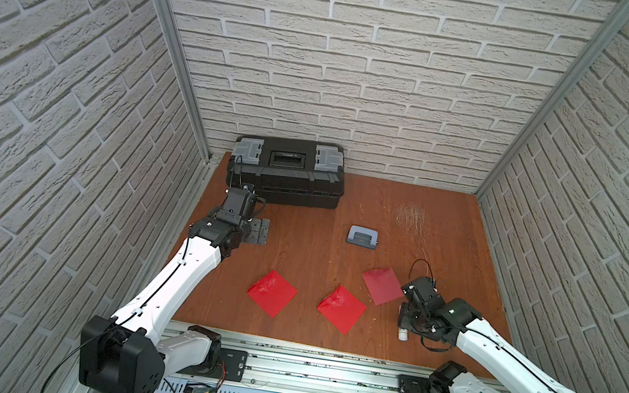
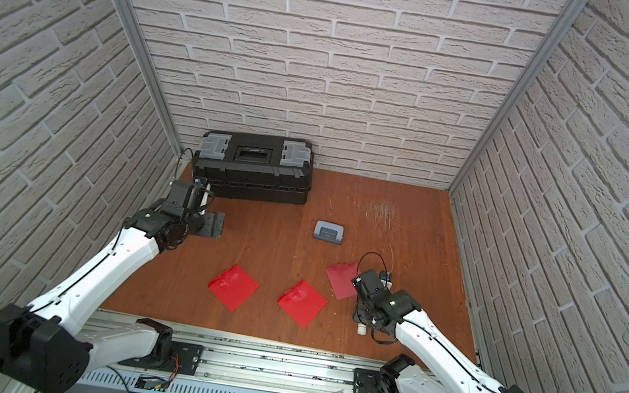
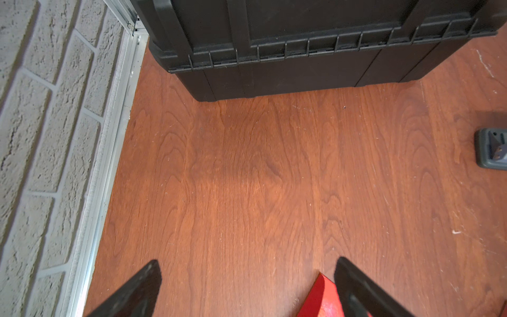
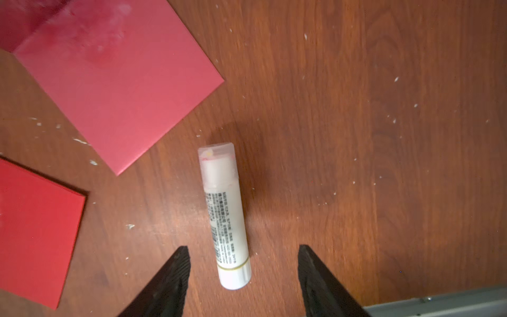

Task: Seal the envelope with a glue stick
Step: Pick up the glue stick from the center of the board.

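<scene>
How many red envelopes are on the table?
3: the left envelope, the middle envelope, and the right envelope, farther back, its corner under the right arm. It might hide more.

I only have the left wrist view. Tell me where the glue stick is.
Observer: The glue stick lies flat on the table near its front edge, on the robot's right side, close to the right red envelope but not touching it.
Operator: Report the right gripper.
Observer: The right gripper is open above the stick's base end, one jaw on each side, neither touching it.
Operator: Check the cap.
Observer: The clear cap is on the stick.
Operator: Count the envelopes.
Observer: There are three, counting the left red envelope and the middle red envelope.
</scene>
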`<state>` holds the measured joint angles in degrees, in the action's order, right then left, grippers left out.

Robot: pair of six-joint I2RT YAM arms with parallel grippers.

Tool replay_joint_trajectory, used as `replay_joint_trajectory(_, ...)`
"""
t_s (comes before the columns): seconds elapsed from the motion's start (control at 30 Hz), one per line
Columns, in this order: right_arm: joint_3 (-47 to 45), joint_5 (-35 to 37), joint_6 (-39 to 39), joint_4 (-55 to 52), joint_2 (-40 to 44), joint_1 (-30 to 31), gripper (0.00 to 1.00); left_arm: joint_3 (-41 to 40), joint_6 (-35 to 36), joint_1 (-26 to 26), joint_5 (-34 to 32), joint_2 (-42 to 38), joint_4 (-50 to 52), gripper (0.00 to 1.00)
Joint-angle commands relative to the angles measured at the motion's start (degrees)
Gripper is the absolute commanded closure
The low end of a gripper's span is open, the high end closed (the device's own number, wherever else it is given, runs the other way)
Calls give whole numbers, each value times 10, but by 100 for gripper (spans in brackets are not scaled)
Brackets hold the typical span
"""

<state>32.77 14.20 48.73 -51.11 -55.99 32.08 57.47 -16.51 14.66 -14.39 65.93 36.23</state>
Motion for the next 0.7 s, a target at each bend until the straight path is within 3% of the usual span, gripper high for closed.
replay_joint_trajectory(0.0,-16,-1,22,43,-18,12,42,-9,0,3,-10,-13,0,2)
replay_joint_trajectory(0.4,-51,-41,19,110,-74,30,61,-4,5,18,-17,-4,12,2)
replay_joint_trajectory(0.67,-46,-40,16,110,-89,36,64,-1,9,39,-16,12,17,2)
